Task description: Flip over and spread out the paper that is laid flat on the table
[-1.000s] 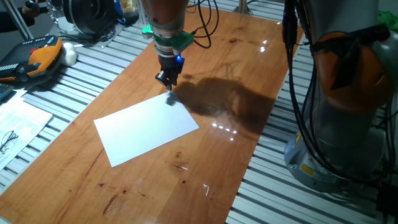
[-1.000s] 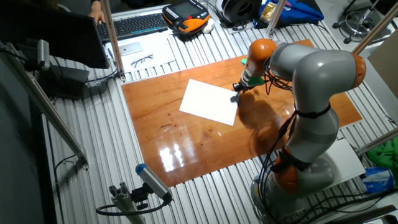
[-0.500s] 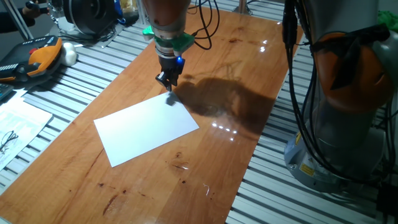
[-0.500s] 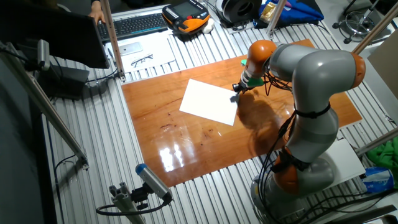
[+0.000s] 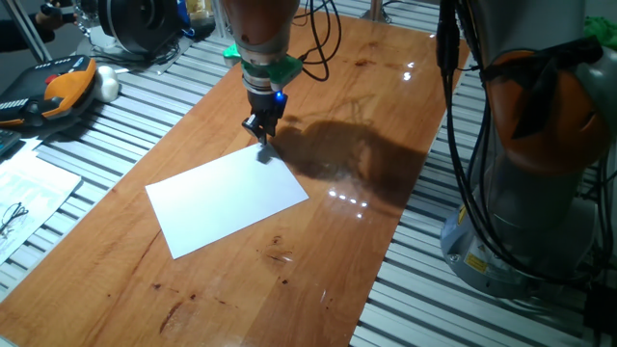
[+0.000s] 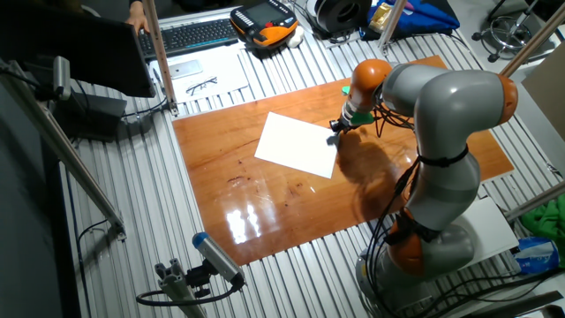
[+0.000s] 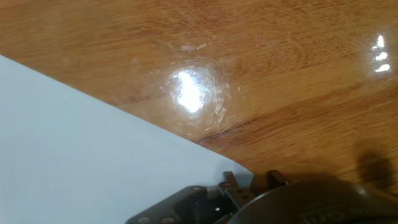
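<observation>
The small black two-finger hand is hanging just over one corner of the thin white sheet of paper, probably because a corner is the easiest place to lift a flat sheet. I cannot tell if the fingers are open or closed. The paper is lying flat, plain white side up, near the middle of the shiny reddish-brown wooden table.

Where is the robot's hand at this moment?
In both fixed views the hand is low over the paper's far corner, on the table.
</observation>
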`<act>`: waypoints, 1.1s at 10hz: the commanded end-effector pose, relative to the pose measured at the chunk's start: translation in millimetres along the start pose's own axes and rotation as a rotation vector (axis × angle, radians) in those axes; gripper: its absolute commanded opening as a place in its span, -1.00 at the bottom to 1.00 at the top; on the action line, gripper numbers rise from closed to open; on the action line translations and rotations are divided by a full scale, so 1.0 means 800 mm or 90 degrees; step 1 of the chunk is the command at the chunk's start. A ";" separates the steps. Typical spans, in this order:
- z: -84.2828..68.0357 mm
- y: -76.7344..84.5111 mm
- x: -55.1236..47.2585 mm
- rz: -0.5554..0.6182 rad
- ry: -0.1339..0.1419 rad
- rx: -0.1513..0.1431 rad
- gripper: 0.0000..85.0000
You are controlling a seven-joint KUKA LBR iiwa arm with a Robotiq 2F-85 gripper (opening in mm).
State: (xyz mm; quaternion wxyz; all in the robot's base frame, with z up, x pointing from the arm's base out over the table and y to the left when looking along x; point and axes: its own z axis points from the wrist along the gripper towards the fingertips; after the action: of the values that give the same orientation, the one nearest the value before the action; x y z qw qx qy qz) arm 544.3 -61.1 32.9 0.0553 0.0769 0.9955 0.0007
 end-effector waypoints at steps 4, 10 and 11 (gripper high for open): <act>0.003 0.001 0.001 -0.002 0.004 -0.004 -0.20; 0.010 0.000 0.003 0.000 0.007 -0.007 -0.20; 0.011 0.000 0.003 0.000 0.007 -0.008 -0.20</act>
State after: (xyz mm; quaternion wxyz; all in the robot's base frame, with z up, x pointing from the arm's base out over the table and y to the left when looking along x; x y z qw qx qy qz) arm 542.8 -60.6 24.2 0.0503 0.0764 0.9958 0.0071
